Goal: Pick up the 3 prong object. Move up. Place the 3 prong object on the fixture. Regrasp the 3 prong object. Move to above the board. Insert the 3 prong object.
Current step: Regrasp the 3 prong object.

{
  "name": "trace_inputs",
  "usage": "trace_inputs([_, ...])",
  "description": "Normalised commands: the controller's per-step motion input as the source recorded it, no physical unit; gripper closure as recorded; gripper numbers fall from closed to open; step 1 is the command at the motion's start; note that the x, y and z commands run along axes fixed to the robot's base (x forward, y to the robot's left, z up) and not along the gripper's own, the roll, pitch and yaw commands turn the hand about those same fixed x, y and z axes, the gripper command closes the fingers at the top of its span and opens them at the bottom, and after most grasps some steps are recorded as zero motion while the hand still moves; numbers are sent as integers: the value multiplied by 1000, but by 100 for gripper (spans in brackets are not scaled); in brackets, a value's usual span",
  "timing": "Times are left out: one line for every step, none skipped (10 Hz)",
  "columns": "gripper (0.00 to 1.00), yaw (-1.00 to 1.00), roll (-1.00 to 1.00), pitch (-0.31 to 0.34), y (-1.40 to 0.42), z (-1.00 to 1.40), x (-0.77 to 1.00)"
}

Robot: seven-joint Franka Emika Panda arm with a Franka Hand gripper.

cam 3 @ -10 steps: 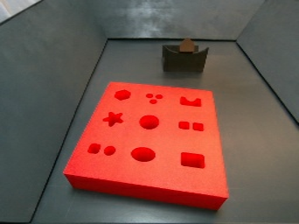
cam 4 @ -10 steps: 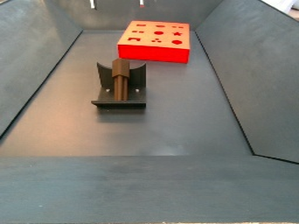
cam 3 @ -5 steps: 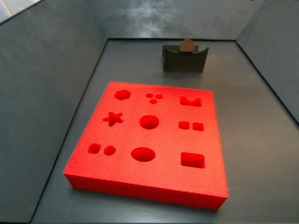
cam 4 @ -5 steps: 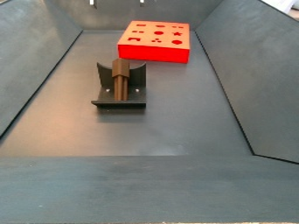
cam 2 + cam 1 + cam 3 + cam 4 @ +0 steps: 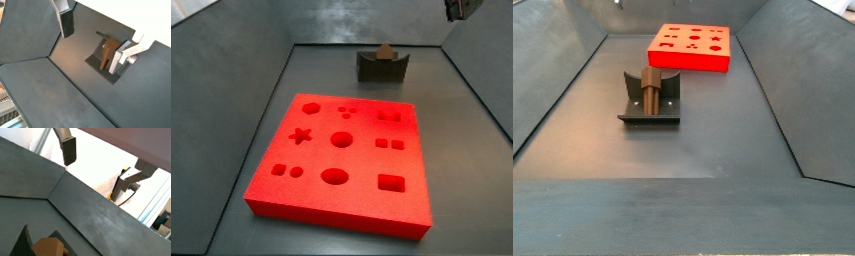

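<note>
The 3 prong object (image 5: pixel 384 50) (image 5: pixel 649 86), a small brown piece, stands upright in the notch of the dark fixture (image 5: pixel 382 68) (image 5: pixel 648 108). The red board (image 5: pixel 342 160) (image 5: pixel 690 47) lies flat on the floor, apart from the fixture. My gripper (image 5: pixel 91 50) (image 5: pixel 95 173) hangs high above the fixture, open, with nothing between its fingers (image 5: pixel 65 22). In a wrist view the brown piece (image 5: pixel 107 56) shows far below, close to one finger in the picture. In a side view only a dark part of the gripper (image 5: pixel 458 8) shows at the frame's edge.
Sloping grey walls (image 5: pixel 225 90) enclose the grey floor (image 5: pixel 687 150) on all sides. The board lies near one end of the bin and the fixture towards the other.
A dark part of the gripper has come into one side view at the top right edge. The brown piece, the fixture and the board have not moved.
</note>
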Motion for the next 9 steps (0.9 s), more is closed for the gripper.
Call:
trace_inputs([0,211,209,85,-34,-14,99])
trace_inputs([0,207,174,39,-43,-19,89])
trace_inputs([0,156,195,95,68,-1000,39])
trace_inputs([0,138,193,81,69,-1000,45])
trace_inputs([0,139,186,63,64,-1000,50])
trace_inputs([0,139,145,32,51,-1000,65])
trace_inputs([0,135,128,24,49,-1000,72])
trace_inputs([0,125,105,1,42,-1000,87])
trace_inputs([0,118,97,-10,39,-1000,94])
